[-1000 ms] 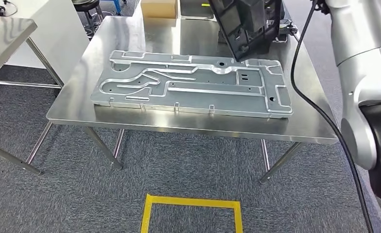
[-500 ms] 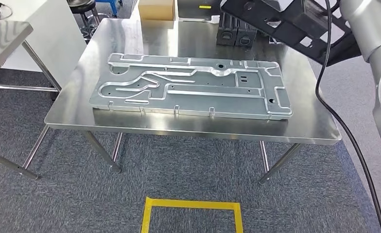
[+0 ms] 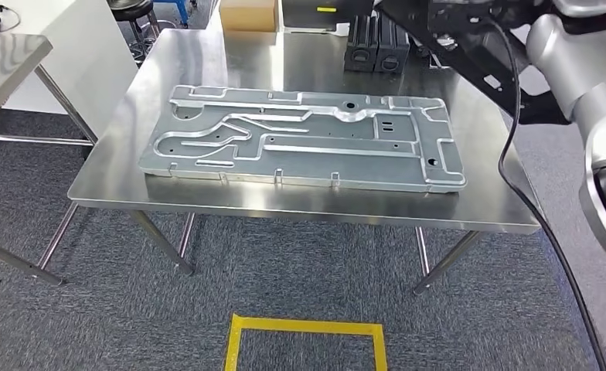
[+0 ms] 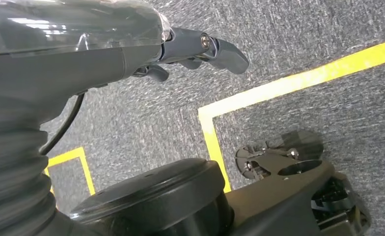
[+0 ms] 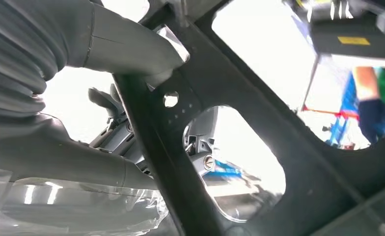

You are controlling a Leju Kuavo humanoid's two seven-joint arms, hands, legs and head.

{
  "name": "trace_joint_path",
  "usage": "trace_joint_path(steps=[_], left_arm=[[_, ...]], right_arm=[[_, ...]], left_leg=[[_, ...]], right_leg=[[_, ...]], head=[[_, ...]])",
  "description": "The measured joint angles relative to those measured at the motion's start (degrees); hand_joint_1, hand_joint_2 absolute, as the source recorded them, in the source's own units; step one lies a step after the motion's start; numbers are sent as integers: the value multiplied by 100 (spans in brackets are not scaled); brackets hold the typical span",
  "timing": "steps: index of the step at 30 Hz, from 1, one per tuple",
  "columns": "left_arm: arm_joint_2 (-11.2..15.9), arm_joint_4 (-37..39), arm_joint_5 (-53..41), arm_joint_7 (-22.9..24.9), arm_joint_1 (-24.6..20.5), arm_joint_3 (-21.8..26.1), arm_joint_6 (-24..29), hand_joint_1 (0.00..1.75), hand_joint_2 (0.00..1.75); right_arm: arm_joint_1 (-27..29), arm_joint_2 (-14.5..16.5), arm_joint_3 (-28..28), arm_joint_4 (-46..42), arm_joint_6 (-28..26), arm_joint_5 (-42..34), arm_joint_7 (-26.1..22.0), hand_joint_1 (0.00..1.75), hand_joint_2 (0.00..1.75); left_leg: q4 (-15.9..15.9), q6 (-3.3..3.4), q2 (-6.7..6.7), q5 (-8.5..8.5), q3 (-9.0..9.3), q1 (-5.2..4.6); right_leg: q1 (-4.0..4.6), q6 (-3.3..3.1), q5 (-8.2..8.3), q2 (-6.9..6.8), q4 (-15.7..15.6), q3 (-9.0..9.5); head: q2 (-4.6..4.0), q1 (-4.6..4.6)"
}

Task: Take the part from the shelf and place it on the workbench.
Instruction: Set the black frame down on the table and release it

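Currently: black part (image 3: 470, 39) carried high over the far right of the surface (image 3: 207, 62), not yet set down.
Right hand (image 5: 131, 123) fingers are wrapped round a frame bar; left hand (image 4: 195, 49) hangs, fingers loosely curled, nothing held. Risks judged: dangling cable (image 3: 516, 154) snagged on the part; large metal plate (image 3: 300, 139) struck on descent, little free room being left.

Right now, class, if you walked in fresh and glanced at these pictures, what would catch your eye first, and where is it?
First, the large grey metal plate with raised channels, lying flat across the middle of the steel workbench. Next, the black plastic frame part held up over the bench's far right corner by the right robot hand. On the carpet in front, a yellow tape square stands out.
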Motion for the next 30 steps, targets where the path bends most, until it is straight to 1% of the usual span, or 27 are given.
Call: trace_joint_path(steps=[1,2,3,5,6,7,8,9,10,11,12,13,15,16,17,18,19,21,22,23,24,25,26,27,28,29,30], left_arm=[[3,0,8,14,5,3,-4,0,175],[8,0,8,30,9,7,-8,0,175],[14,0,9,42,7,11,-11,0,175],[29,0,8,63,-32,17,-24,0,175],[36,0,8,68,-61,19,-30,0,175],[39,0,7,76,-85,19,-34,0,175],[40,0,4,85,-93,19,-37,0,175],[41,0,1,96,-92,19,-36,0,175],[42,0,-1,109,-79,19,-34,0,175],[45,0,-3,121,-64,19,-32,0,175],[48,0,-3,132,-53,19,-31,0,175],[50,0,-2,141,-42,19,-31,0,175],[51,0,1,149,-27,20,-30,0,175],[50,0,3,149,-13,20,-28,0,175],[49,0,7,142,-1,21,-25,0,175],[48,0,14,121,7,21,-21,0,175],[47,0,29,93,14,23,-19,0,175],[47,0,62,32,23,28,-19,0,175],[47,0,79,16,34,31,-18,0,175],[47,0,92,7,47,33,-17,0,175],[47,0,105,-3,60,36,-16,0,175],[47,0,118,-16,71,40,-15,0,175],[47,1,126,-31,81,46,-15,0,175],[47,1,132,-44,83,54,-14,0,175],[47,2,138,-52,82,63,-10,0,175],[47,2,143,-57,78,71,-5,0,175],[47,2,149,-63,71,78,0,0,175]], right_arm=[[33,-1,8,40,-26,-5,28,175,175],[48,-1,14,73,-44,-11,53,175,175],[53,-2,17,101,-62,-17,72,175,175],[64,-2,20,152,-94,-24,83,175,175],[81,-2,20,174,-102,-25,84,175,175],[105,-2,21,194,-105,-25,84,175,175],[126,-2,22,208,-107,-25,84,175,175],[141,-2,22,219,-109,-23,84,175,175],[151,-2,23,230,-113,-20,84,175,175],[153,-3,23,238,-122,-15,84,175,175],[154,-3,23,246,-137,-9,84,175,175],[165,-4,24,253,-153,-4,83,175,175],[197,-7,26,264,-186,2,76,175,175],[216,-9,27,270,-197,4,73,175,175],[222,-9,27,274,-207,5,69,175,175],[224,-7,27,278,-215,9,66,175,175],[229,-4,27,282,-223,13,63,175,175],[272,3,27,293,-238,25,58,175,175],[309,9,27,300,-244,37,59,175,175],[343,18,27,309,-250,53,59,175,175],[365,32,27,317,-258,72,60,175,175],[377,51,27,324,-270,91,62,175,175],[392,69,27,335,-284,106,64,175,175],[401,96,28,343,-298,117,67,175,175],[419,121,28,352,-309,126,70,175,175],[440,149,29,359,-315,131,72,175,175],[452,175,30,362,-320,136,72,175,175]], left_leg=[[33,-28,7,-40,-9,-3],[161,-56,14,-123,-60,-4],[405,-82,22,-256,-166,-3],[1159,-108,30,-568,-503,5],[1488,-109,32,-659,-658,6],[1649,-100,33,-650,-739,4],[1584,-77,35,-525,-716,3],[1305,-38,36,-309,-599,-6],[925,21,38,-88,-433,-21],[569,77,45,58,-272,-41],[270,121,54,93,-125,-60],[97,149,65,53,-35,-74],[-102,173,76,-34,107,-75],[-161,185,77,-19,172,-67],[-220,198,78,-6,250,-55],[-266,209,80,-2,329,-43],[-290,216,83,-15,384,-36],[-300,222,72,-93,477,-18],[-299,212,58,-144,533,-4],[-297,194,42,-202,597,11],[-291,166,26,-269,671,28],[-280,133,14,-346,744,40],[-244,93,9,-436,812,44],[-217,51,2,-519,849,45],[-198,9,3,-593,861,42],[-178,-28,7,-642,877,41],[-192,-57,9,-668,893,45]], right_leg=[[-14,-33,-1,-2,-10,9],[-30,-71,-3,-4,-23,21],[-43,-107,-10,-3,-33,37],[-24,-157,-49,4,-34,61],[-10,-169,-72,9,-32,81],[6,-176,-104,14,-30,109],[23,-179,-138,21,-27,148],[41,-180,-176,29,-24,198],[52,-179,-215,34,-27,250],[65,-170,-246,37,-30,292],[71,-150,-268,41,-35,317],[69,-122,-273,44,-43,334],[69,-50,-248,46,-32,351],[60,-26,-244,40,4,353],[54,-4,-266,33,104,307],[42,17,-329,27,299,192],[27,45,-417,21,595,5],[-4,105,-631,14,1246,-480],[-26,132,-671,9,1412,-665],[-48,156,-620,4,1390,-764],[-70,184,-449,-5,1171,-768],[-94,210,-148,-20,801,-703],[-104,217,161,-36,425,-635],[-98,185,393,-44,150,-582],[-83,134,542,-41,0,-562],[-60,68,548,-31,-19,-570],[-48,0,509,-19,9,-562]], head=[[0,-1],[0,-1],[0,-1],[0,-1],[0,-1],[0,-1],[0,-1],[0,-1],[0,-1],[0,-1],[0,-1],[0,0],[0,-1],[0,1],[0,1],[0,1],[0,2],[0,1],[0,1],[0,1],[0,1],[0,1],[0,0],[0,1],[0,1],[0,-1],[0,0]])
